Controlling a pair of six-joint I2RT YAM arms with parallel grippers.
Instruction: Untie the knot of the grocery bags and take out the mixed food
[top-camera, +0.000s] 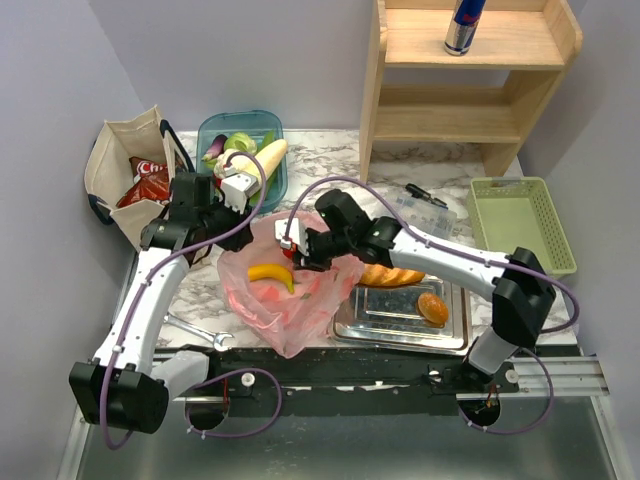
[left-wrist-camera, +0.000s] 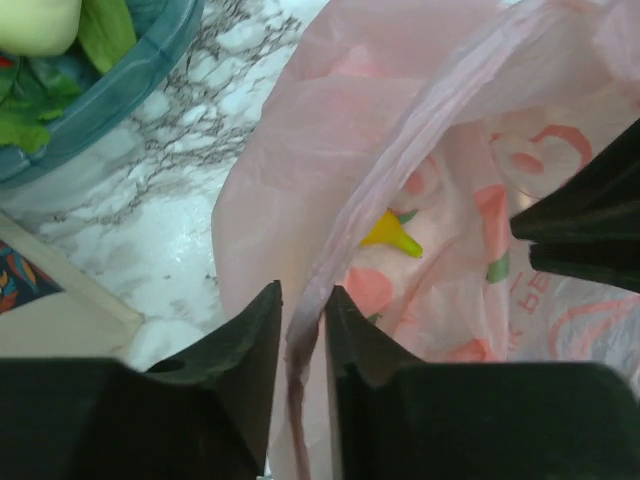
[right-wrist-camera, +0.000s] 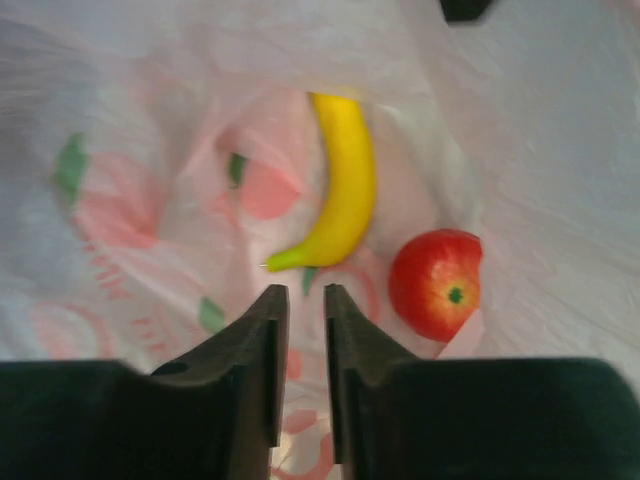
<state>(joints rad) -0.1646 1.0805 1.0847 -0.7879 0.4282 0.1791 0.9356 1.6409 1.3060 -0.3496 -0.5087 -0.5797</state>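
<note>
The pink plastic bag (top-camera: 285, 300) lies mid-table with its mouth spread wide; the knot is out of view. My left gripper (left-wrist-camera: 303, 290) is closing on a fold of the bag's rim (left-wrist-camera: 400, 150) on the side nearest the teal tub. My right gripper (right-wrist-camera: 305, 290) is inside the bag's open mouth, jaws nearly together with pink film in the gap. A banana (right-wrist-camera: 345, 190) and a red apple (right-wrist-camera: 437, 283) lie inside the bag. The beige tote (top-camera: 115, 165) at far left holds red chip bags (top-camera: 150, 180).
A teal tub (top-camera: 205, 128) behind the bag holds an eggplant (top-camera: 215, 148), greens and a pale long vegetable (top-camera: 262, 160). A metal tray (top-camera: 390, 305) at right carries a baguette (top-camera: 392, 275) and bun (top-camera: 432, 308). A wrench (top-camera: 200, 330), green basket (top-camera: 520, 220) and wooden shelf (top-camera: 470, 90) stand around.
</note>
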